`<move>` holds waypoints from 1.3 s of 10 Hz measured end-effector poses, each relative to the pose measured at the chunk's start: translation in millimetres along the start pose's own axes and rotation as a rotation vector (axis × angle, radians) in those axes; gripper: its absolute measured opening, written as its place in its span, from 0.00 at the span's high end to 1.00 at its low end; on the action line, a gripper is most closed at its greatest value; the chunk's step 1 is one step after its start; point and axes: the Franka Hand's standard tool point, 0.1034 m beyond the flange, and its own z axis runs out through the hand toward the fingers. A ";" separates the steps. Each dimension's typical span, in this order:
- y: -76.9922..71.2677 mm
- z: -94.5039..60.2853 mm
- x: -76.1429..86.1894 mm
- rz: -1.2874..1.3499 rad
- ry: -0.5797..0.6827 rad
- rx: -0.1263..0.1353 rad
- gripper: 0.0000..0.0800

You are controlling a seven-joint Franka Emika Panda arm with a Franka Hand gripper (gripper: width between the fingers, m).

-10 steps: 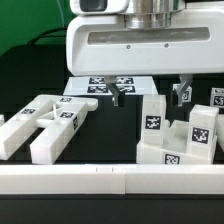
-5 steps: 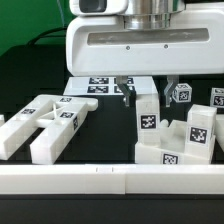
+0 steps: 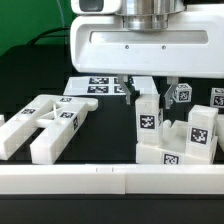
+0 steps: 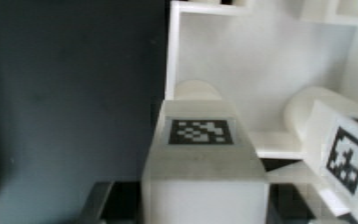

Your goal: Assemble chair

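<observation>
Chair (image 3: 178, 135): chunky white blocks; square black-white tags

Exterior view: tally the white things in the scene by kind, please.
Slotted panel: 1
Upright block: 1
Right-hand pieces: 2
Small cubes: 2
Marker board: 1
Front rail: 1
Total: 8

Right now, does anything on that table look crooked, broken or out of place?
Nothing looks broken or spilled. The slotted chair piece lies slanted on the exterior view's left, just a loose part. The gripper is closed on an upright white block beside the stacked chair parts.
</observation>
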 end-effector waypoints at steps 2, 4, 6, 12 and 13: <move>-4.6 0.5 -3.2 0.249 0.005 0.006 0.64; -6.2 0.9 -3.9 0.423 0.001 0.011 0.64; -6.9 1.0 -3.9 0.583 0.000 0.012 0.64; -7.6 2.8 -4.7 0.158 0.009 0.011 0.20; -8.8 4.1 -6.2 0.058 0.008 0.009 0.20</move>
